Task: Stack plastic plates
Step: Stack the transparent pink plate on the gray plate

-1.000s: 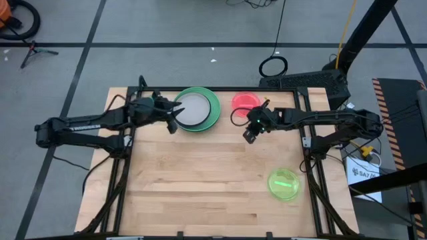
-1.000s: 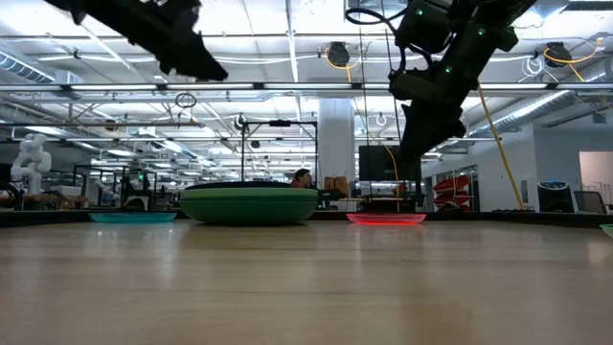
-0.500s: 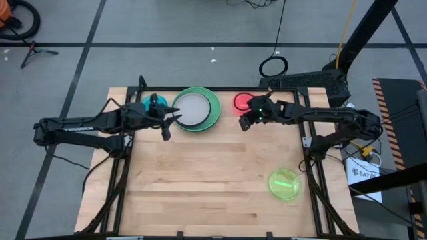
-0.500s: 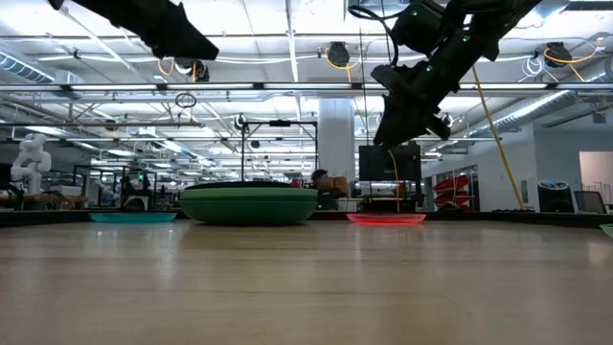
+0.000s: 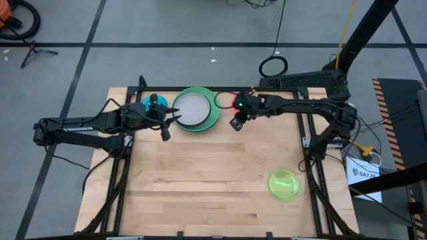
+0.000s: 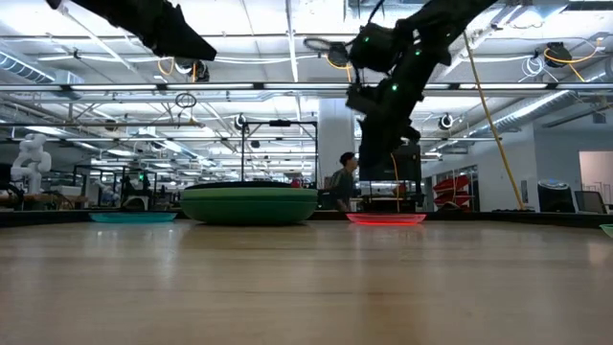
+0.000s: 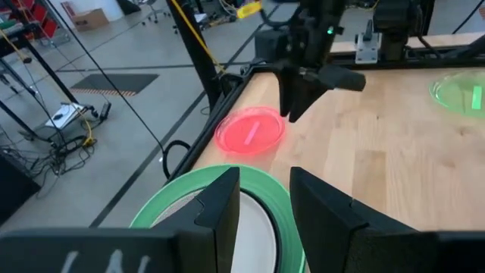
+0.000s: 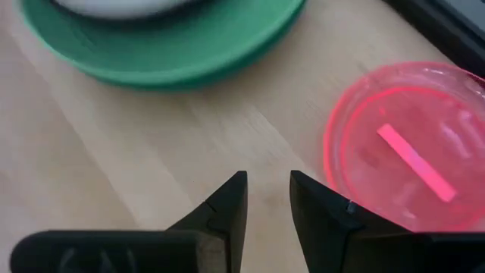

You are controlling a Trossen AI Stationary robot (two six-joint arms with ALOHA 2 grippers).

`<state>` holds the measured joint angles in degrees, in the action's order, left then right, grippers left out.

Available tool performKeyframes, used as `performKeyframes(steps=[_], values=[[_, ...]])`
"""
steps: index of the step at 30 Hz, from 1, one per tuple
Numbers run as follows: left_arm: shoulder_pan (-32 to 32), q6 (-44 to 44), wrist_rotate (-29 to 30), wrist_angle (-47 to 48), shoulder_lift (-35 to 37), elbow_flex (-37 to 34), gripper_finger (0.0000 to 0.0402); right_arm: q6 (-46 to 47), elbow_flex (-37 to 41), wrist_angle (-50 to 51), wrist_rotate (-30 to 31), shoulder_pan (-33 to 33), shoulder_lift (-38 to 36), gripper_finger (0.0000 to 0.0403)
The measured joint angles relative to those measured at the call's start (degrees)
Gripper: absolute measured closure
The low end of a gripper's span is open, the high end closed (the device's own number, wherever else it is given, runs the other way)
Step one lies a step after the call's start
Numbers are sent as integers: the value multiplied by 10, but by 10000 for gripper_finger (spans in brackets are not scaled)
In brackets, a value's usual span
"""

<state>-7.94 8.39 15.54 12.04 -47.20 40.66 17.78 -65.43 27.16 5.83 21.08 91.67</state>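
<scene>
Pink plate [image 5: 237, 101] half under right arm

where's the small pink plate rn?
High view: the small translucent pink plastic plate lies at the table's far edge, right of the large green plate stack, mostly hidden under the right gripper.

A green plate stack [image 5: 197, 109] topped with grey sits upper centre on the worktop [image 5: 200, 180], a blue plate [image 5: 148, 103] left of it, a pink plate [image 5: 228, 101] right, and a yellow-green plate [image 5: 285, 183] at lower right.
</scene>
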Motion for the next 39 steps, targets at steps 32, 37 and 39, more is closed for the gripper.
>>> performKeyframes(steps=[32, 37, 39], values=[[3, -12, 0, 45, 0, 0, 277, -274, 10, -14, 1, 75, 123, 310], [3, -12, 0, 45, 0, 0, 277, -264, 27, -30, 1, 75, 123, 310], [3, -12, 0, 45, 0, 0, 277, -263, 28, -32, 3, 75, 123, 310]])
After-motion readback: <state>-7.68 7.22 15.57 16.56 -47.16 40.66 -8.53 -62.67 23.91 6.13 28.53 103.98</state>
